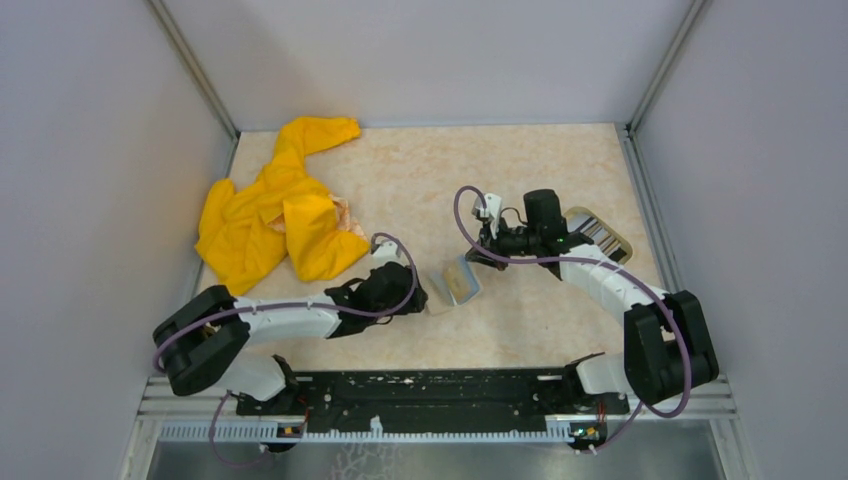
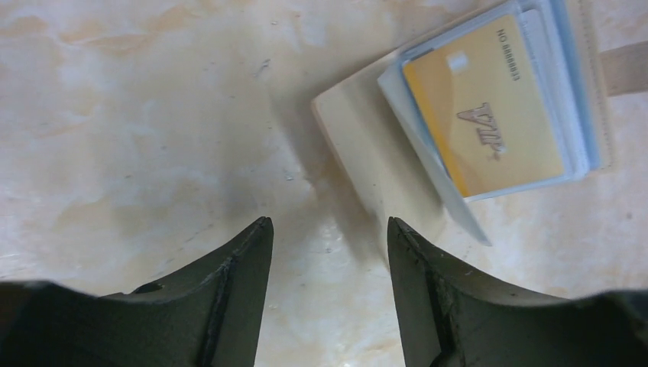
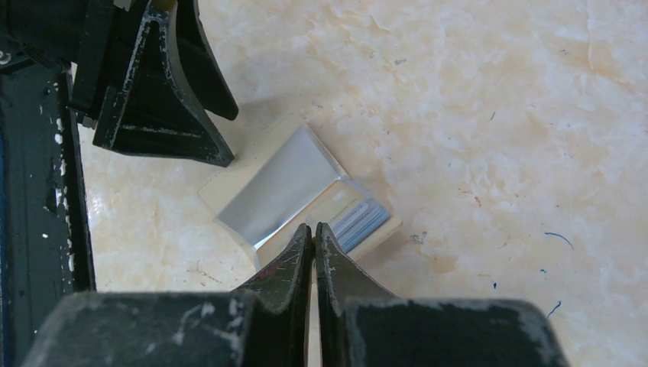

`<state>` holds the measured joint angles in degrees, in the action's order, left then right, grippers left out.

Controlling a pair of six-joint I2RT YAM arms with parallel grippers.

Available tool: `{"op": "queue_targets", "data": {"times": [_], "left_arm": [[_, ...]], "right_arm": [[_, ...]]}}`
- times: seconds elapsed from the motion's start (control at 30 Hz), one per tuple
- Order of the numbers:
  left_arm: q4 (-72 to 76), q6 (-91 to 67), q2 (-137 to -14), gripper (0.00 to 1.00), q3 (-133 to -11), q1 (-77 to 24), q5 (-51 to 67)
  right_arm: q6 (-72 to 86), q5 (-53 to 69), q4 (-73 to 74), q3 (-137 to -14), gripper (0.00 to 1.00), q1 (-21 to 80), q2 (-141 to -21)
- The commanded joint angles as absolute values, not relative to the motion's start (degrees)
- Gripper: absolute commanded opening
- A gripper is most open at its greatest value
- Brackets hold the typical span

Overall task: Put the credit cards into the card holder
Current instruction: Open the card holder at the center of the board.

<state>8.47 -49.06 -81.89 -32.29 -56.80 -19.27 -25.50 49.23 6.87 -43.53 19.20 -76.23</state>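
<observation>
The tan card holder (image 1: pixel 457 282) lies open on the table between my grippers. In the left wrist view it (image 2: pixel 359 145) shows a yellow VIP card (image 2: pixel 485 107) in its slots, with a pale sheet sticking out beneath. In the right wrist view a shiny silvery-grey plastic leaf of the holder (image 3: pixel 382 229) stands tilted up next to the grey-blue striped slots (image 3: pixel 361 222). My left gripper (image 2: pixel 328 229) is open and empty just short of the holder's near flap. My right gripper (image 3: pixel 313 227) is shut, with its tips over the holder's back edge. I see nothing between them.
An oval cream-rimmed dish (image 1: pixel 626 250) holding striped cards (image 1: pixel 592 232) sits behind my right arm. A crumpled yellow garment (image 1: pixel 275 215) lies at the back left. The left gripper's fingers (image 3: pixel 164 115) show close to the holder in the right wrist view, beside the black base rail (image 3: pixel 30 191).
</observation>
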Motion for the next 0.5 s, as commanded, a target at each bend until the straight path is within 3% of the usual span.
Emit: {"op": "queue_targets", "data": {"times": [0.0, 0.27, 0.47], "left_arm": [[0.67, -40.99, -77.44, 0.62, -35.17, -56.57, -23.8], [9.32, -34.46, -68.56, 0.59, -34.11, -56.57, -14.59], [18.27, -39.62, -75.29, 0.62, -34.1, -54.97, -4.62]], "right_arm": [[-26.63, 48.49, 5.49, -44.03, 0.0, 18.55, -75.44], [-26.42, 48.49, 5.88, -44.3, 0.0, 18.51, -76.03], [-22.33, 53.87, 3.0, -43.59, 0.0, 17.93, -75.14]]}}
